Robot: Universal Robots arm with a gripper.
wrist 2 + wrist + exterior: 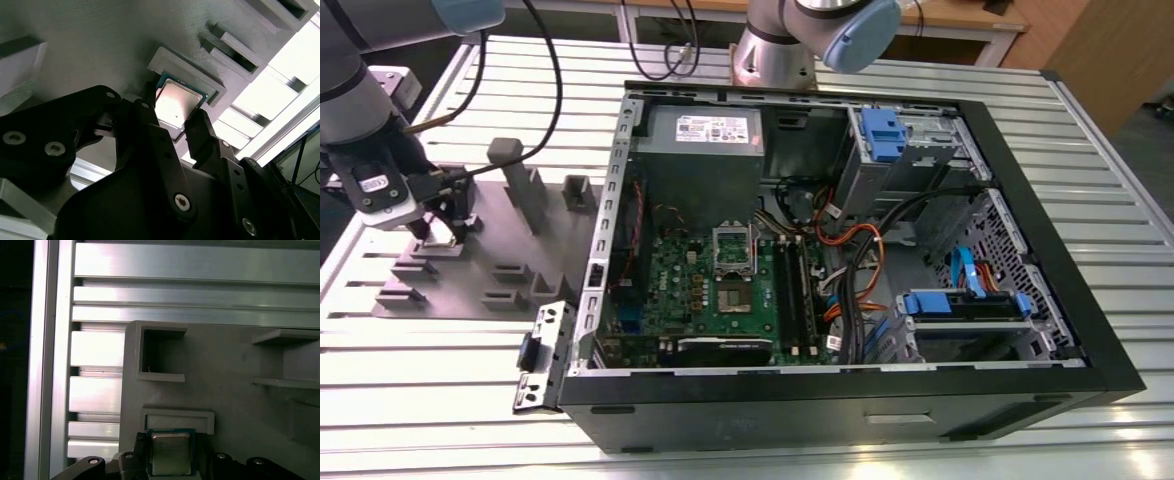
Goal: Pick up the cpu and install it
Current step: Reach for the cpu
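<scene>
The cpu (176,102) is a small square chip with a dull silver top and a green rim. It lies in a shallow grey holder (200,75) on the grey fixture plate (500,255) at the exterior view's left. My gripper (438,232) is down over that holder. In both wrist views its black fingers (197,127) flank the cpu (170,452) and touch its two opposite edges, so the gripper (173,112) is shut on it. The silver socket frame (734,250) sits on the green motherboard inside the open computer case.
The black case (1014,160) lies open on the slatted aluminium table (440,350), holding cables, blue drive bays and a power supply. Grey upright blocks (520,185) and empty recesses (160,352) stand on the fixture plate close to the gripper. A second arm's base (781,50) stands behind the case.
</scene>
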